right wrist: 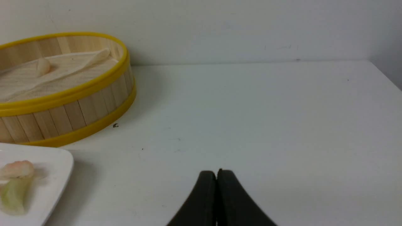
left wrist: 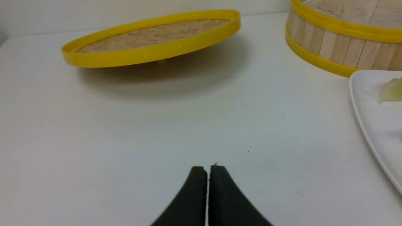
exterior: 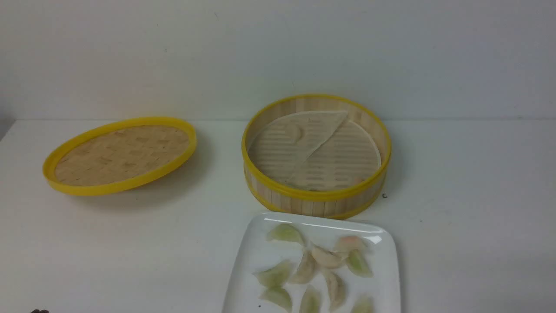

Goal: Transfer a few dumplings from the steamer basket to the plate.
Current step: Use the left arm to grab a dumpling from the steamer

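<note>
The steamer basket (exterior: 316, 195) stands mid-table with a folded whitish liner on its slatted floor. One pale dumpling (exterior: 298, 131) shows as a crescent bump at the liner's far side, and it also shows in the right wrist view (right wrist: 43, 66). The white plate (exterior: 256, 252) lies just in front of the basket and holds several green and pinkish dumplings (exterior: 325, 257). My left gripper (left wrist: 208, 168) is shut and empty over bare table, left of the plate (left wrist: 373, 119). My right gripper (right wrist: 216, 172) is shut and empty over bare table, right of the plate (right wrist: 53, 163). Neither gripper shows in the front view.
The shallow woven lid (exterior: 119, 154) with a yellow rim lies tilted at the left of the table, and it also shows in the left wrist view (left wrist: 150, 47). A white wall stands close behind the table. The table's right edge shows in the right wrist view (right wrist: 386, 78).
</note>
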